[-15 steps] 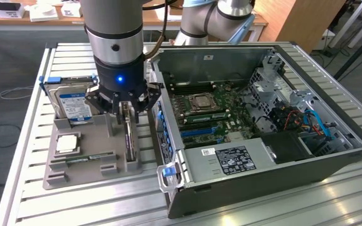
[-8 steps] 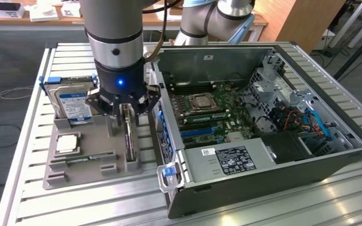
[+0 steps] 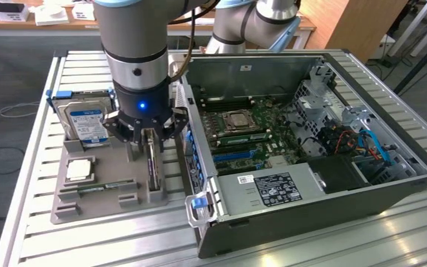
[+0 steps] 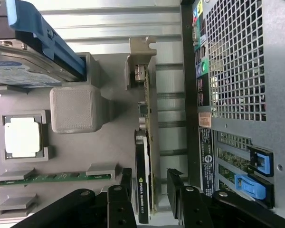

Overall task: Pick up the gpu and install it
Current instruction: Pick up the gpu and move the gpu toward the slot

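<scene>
The thin black-faced gpu card with silver bracket (image 4: 142,166) stands on edge in the grey holder tray (image 3: 95,203). The black tool (image 4: 150,178) straddles it with jaws open, so it is not yet picked up. Installation into the open computer case (image 3: 310,222) is not yet done.

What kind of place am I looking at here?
Likely a robotics lab test bench: a robot arm hangs over a grey tray of computer parts, beside an open computer case on a slatted metal table.

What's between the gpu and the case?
Wrist view: bare table slats, plus one finger of the open tool. The gpu and case stand apart.
</scene>
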{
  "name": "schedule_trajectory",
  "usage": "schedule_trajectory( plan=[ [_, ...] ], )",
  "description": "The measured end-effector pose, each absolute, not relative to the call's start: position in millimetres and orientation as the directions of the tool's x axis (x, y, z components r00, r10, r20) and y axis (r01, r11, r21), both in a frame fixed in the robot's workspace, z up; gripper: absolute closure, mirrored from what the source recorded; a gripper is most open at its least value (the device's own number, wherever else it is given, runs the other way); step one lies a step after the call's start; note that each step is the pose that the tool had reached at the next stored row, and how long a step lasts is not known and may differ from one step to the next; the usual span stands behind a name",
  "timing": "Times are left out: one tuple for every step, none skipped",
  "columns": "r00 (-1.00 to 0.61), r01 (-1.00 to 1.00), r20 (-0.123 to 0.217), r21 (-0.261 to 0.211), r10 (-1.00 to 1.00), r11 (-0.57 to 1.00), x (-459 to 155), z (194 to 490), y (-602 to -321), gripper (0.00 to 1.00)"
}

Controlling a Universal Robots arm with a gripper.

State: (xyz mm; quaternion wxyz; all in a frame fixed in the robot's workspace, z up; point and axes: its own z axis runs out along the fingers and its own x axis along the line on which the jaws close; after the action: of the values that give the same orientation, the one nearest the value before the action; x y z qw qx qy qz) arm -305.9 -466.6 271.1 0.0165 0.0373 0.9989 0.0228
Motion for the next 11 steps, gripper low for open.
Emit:
schedule_trajectory(
  plan=[
    [-0.997, 0.074, -0.031, 0.047, 0.075, 0.996, -306, 269, -467, 0.57],
    [-0.997, 0.074, -0.031, 0.047, 0.075, 0.996, -306, 267, -467, 0.57],
    [-0.997, 0.074, -0.031, 0.047, 0.075, 0.996, -306, 266, -467, 0.57],
    [-0.997, 0.074, -0.031, 0.047, 0.075, 0.996, -306, 264, -467, 0.57],
    [-0.997, 0.074, -0.031, 0.047, 0.075, 0.996, -307, 262, -467, 0.57],
    [-0.997, 0.074, -0.031, 0.047, 0.075, 0.996, -307, 260, -467, 0.57],
    [-0.997, 0.074, -0.031, 0.047, 0.075, 0.996, -307, 258, -467, 0.57],
    [-0.997, 0.074, -0.031, 0.047, 0.075, 0.996, -307, 257, -467, 0.57],
    [-0.997, 0.074, -0.031, 0.047, 0.075, 0.996, -307, 255, -467, 0.57],
    [-0.997, 0.074, -0.031, 0.047, 0.075, 0.996, -307, 253, -467, 0.57],
    [-0.997, 0.074, -0.031, 0.047, 0.075, 0.996, -307, 251, -467, 0.57]
  ],
)
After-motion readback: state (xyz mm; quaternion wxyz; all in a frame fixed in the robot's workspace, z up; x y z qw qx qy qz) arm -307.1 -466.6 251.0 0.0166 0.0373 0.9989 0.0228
